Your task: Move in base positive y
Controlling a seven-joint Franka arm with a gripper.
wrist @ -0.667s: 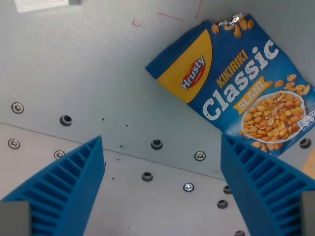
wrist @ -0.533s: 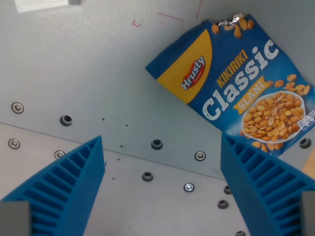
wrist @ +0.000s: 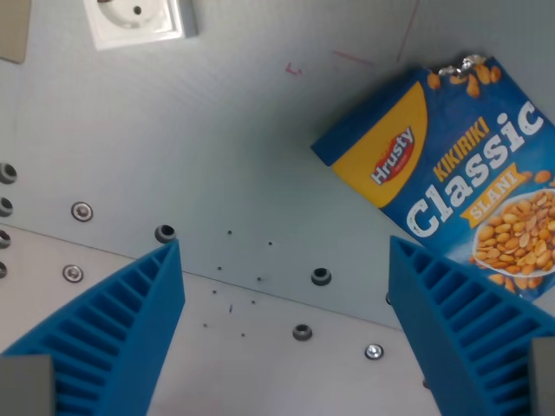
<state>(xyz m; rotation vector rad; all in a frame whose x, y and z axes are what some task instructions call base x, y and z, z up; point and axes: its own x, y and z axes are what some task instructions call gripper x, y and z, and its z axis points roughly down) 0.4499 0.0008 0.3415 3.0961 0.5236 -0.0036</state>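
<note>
My gripper [wrist: 286, 334] is open, its two blue ribbed fingers [wrist: 113, 334] rising from the bottom corners of the wrist view with only bare table between them. A blue and yellow peanut bag [wrist: 451, 182] reading "Hrusty Kikiriki Classic" lies flat on the grey table at the wrist view's right, tilted, its right part cut off by the frame edge. The bag lies above and beyond the right finger, apart from it.
A white wall socket [wrist: 139, 22] sits at the top left, with a beige edge beside it. The grey metal table [wrist: 217, 147] carries several screws and threaded holes [wrist: 321, 277] along a plate seam. Faint red pen marks show near the top.
The whole scene has shifted right and down in the wrist view, so the camera has moved. The socket has come into view at top left and the bag has slid partly past the right edge.
</note>
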